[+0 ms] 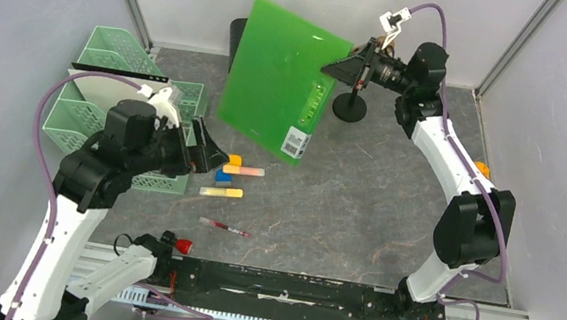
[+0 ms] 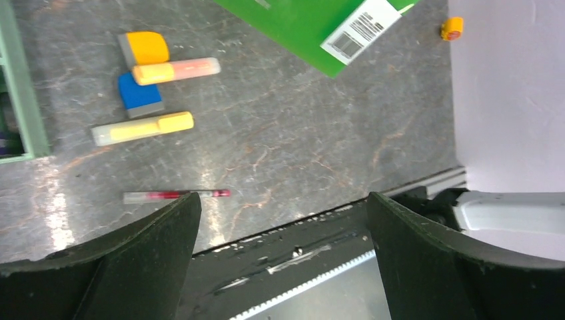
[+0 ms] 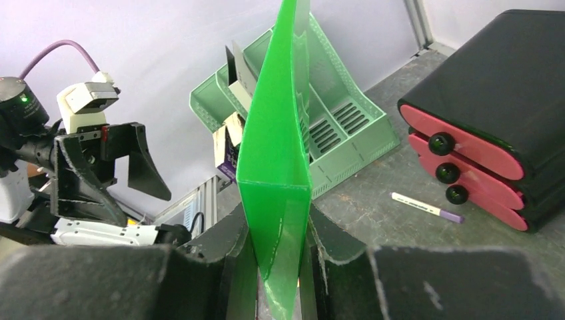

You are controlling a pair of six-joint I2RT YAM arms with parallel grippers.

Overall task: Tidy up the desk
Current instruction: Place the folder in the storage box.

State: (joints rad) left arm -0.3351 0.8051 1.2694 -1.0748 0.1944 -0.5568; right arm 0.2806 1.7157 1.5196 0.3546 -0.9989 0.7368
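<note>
The dark marbled desk [image 1: 360, 198] carries loose stationery. My right gripper [image 1: 344, 69] is shut on the edge of a green folder [image 1: 280, 78], holding it upright above the back of the desk; in the right wrist view the folder [image 3: 276, 147] stands pinched between both fingers of that gripper [image 3: 276, 267]. My left gripper [image 1: 208, 152] hangs open and empty beside the mint-green tray [image 1: 108, 55]. In the left wrist view it [image 2: 283, 220] is above the desk's near edge, with a red pen [image 2: 174, 195] just past its left finger [image 2: 153, 253].
Two highlighters [image 2: 143, 128] [image 2: 176, 69], an orange eraser [image 2: 146, 47] and a blue eraser [image 2: 138, 93] lie left of centre. A black drawer box with pink fronts [image 3: 493, 120] and a purple marker [image 3: 426, 207] sit at the back. A black stand [image 1: 349, 106] rises under the right gripper.
</note>
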